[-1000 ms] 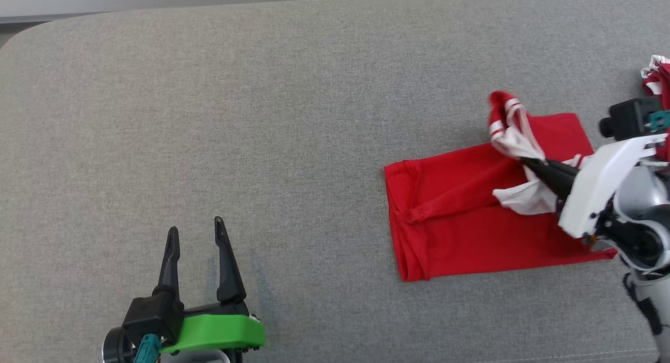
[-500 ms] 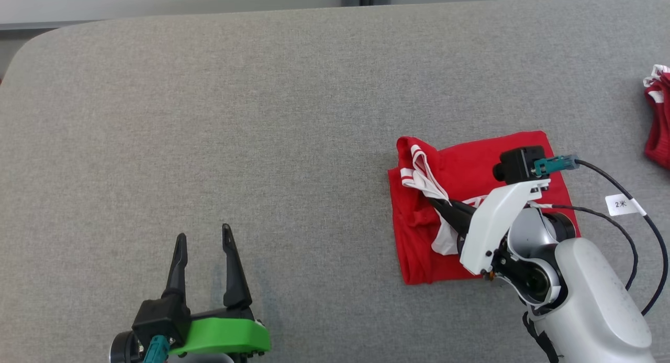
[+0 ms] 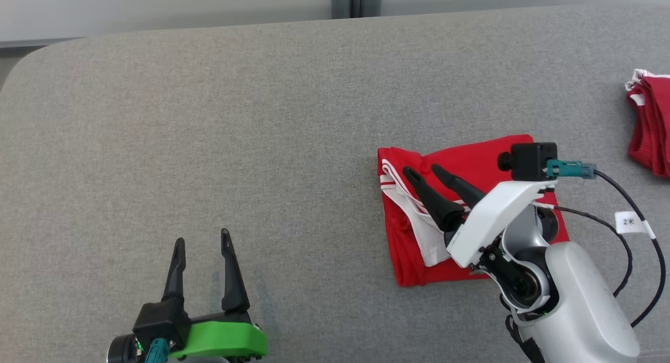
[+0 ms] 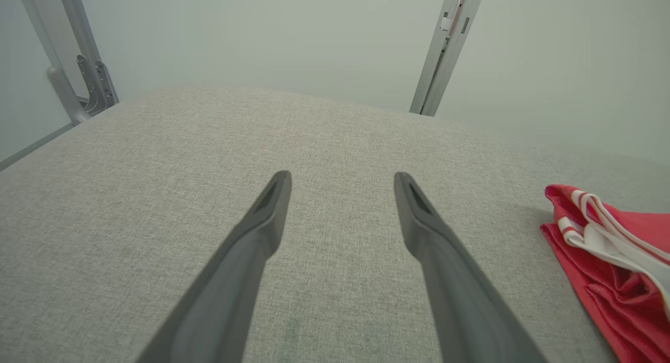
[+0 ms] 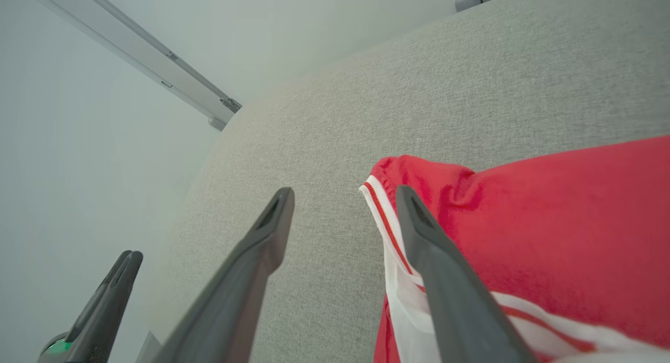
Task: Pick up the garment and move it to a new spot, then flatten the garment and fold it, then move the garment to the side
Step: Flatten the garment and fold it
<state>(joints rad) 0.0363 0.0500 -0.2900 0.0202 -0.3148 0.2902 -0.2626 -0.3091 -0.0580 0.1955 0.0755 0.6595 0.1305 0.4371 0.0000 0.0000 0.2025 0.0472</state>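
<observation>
Garment (image 3: 471, 156) is seen lying folded into a compact red block on the grey surface (image 3: 261, 117), right of centre in the head view, with its white striped trim (image 3: 390, 177) showing along the left edge. The right gripper (image 3: 421, 169) is held over that edge with its fingers parted and nothing between them; in the right wrist view one finger is seen over the trim and the other over bare surface, and whether either touches the cloth cannot be told. The left gripper (image 3: 202, 236) is held low and well apart from the cloth, its fingers also spread and empty. A fold appears to be laid, so the step in hand is judged to be tidying that fold before the move to the side. This is best done if the loose trim is pressed flat, since a raised edge may be caught and the layers dragged open. For the carry, all layers should be pinched together at a folded edge, not the top layer alone, and the block kept low and level. A second red pile (image 3: 649, 127) lies at the far right edge; overlap with it should be avoided.
</observation>
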